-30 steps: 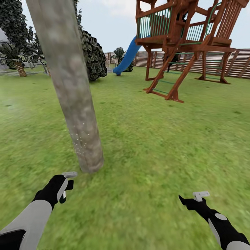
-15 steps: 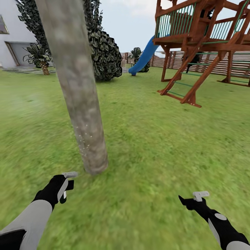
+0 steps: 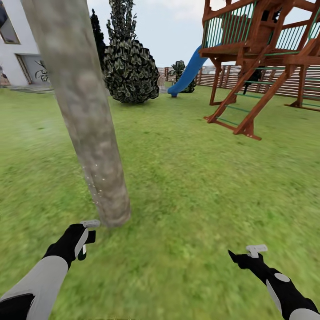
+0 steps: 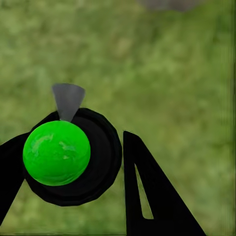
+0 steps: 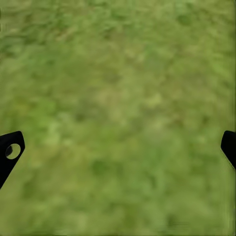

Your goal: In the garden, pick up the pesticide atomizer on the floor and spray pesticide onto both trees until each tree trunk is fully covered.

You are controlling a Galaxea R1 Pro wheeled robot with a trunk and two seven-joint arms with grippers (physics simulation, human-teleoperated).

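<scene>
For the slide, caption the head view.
Thick mottled grey-tan tree trunk rising from green lawn, red-brown wooden play tower behind.

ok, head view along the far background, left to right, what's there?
white house → tree trunk → dark conical tree → blue slide → wooden play tower

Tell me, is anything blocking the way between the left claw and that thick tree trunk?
Nothing visible. Only a short strip of bare grass lies between the left claw and the foot of the tree trunk straight ahead. The claw grips what looks like the pesticide atomizer.
</scene>
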